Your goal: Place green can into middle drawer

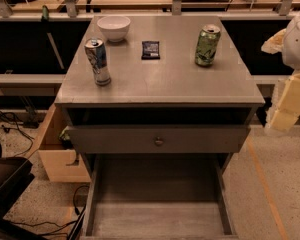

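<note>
The green can (207, 45) stands upright on the right rear of the grey cabinet's top (160, 79). The middle drawer (157, 219) is pulled far out at the bottom of the view, and its bare floor holds nothing. My gripper (286, 106) hangs at the right edge of the view, beside the cabinet's right front corner. It is higher than the green can and well to its right, and it touches nothing.
A blue-and-silver can (98, 61) stands at the top's left. A white bowl (114, 28) sits at the rear, with a small dark packet (150, 49) near it. A drawer with a round knob (159, 141) is slightly open above the middle drawer. A wooden box (60, 156) and cables lie on the floor to the left.
</note>
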`<action>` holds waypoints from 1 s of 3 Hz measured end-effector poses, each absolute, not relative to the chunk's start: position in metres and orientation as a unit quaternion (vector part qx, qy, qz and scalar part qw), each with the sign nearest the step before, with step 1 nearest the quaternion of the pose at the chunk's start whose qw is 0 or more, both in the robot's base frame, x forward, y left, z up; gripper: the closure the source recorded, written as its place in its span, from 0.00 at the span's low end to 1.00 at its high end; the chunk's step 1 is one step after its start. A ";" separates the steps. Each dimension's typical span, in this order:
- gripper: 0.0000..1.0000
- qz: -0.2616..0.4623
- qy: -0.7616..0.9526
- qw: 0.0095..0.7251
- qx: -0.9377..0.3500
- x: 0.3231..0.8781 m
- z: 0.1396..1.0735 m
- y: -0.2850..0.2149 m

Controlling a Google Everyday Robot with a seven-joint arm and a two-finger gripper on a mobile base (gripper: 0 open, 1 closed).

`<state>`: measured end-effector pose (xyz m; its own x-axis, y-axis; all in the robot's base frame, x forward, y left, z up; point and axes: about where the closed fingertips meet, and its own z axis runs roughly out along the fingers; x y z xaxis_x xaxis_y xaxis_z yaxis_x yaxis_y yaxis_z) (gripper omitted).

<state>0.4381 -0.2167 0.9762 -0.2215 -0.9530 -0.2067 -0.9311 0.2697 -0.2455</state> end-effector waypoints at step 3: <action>0.00 0.014 0.763 0.296 -0.574 0.496 0.970 -0.213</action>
